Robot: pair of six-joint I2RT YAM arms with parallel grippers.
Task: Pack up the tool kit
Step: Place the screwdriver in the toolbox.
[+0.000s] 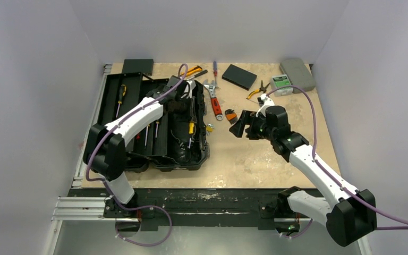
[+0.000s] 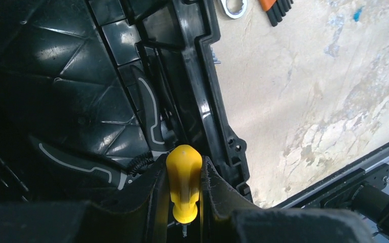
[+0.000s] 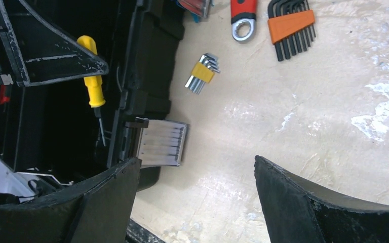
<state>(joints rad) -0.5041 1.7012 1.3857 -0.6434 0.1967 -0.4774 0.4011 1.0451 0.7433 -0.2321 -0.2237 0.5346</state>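
Observation:
The black tool kit [image 1: 191, 159] lies open at the left of the table, with several tools inside. My left gripper [image 2: 184, 169] reaches into it and is shut on the handle of a yellow screwdriver [image 2: 184, 182], close to the box's right wall [image 2: 202, 91]. The same screwdriver [image 3: 92, 71] shows in the right wrist view, shaft hanging into the box. My right gripper [image 3: 197, 159] hovers open over bare table just right of the box, near its metal latch [image 3: 162, 142], with nothing between its fingers. In the top view it [image 1: 239, 125] sits beside the orange hex key set [image 1: 229, 114].
On the table lie a yellow hex key set [image 3: 201, 73], the orange hex key set [image 3: 289, 25], a red wrench [image 1: 215, 103], pliers [image 1: 258, 90] and a screwdriver [image 1: 214, 71]. At the back stand a flat black box [image 1: 239, 76], a grey case [image 1: 297, 73] and a small white box [image 1: 281, 84].

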